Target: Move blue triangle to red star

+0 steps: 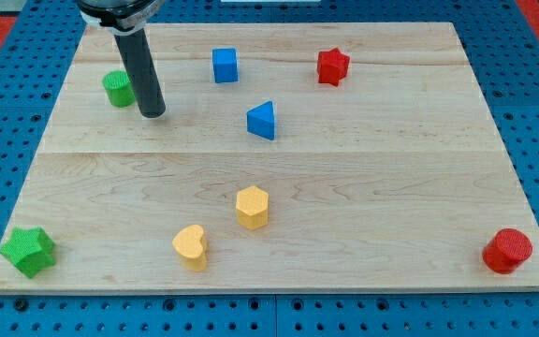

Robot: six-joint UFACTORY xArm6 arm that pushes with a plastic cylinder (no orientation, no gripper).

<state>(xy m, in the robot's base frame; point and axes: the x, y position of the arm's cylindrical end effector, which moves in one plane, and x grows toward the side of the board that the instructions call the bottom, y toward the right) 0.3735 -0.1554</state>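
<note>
The blue triangle (262,121) lies on the wooden board (363,178), a little above the middle. The red star (332,66) sits near the view's top, up and to the right of the triangle, with a clear gap between them. My tip (152,113) rests on the board at the view's upper left, well to the left of the blue triangle and just right of the green cylinder (117,88). The tip touches no block.
A blue cube (225,65) is near the top, left of the red star. A yellow hexagon (252,207) and a yellow heart (191,246) lie at lower centre. A green star (28,251) is at the bottom left corner, a red cylinder (507,250) at the bottom right.
</note>
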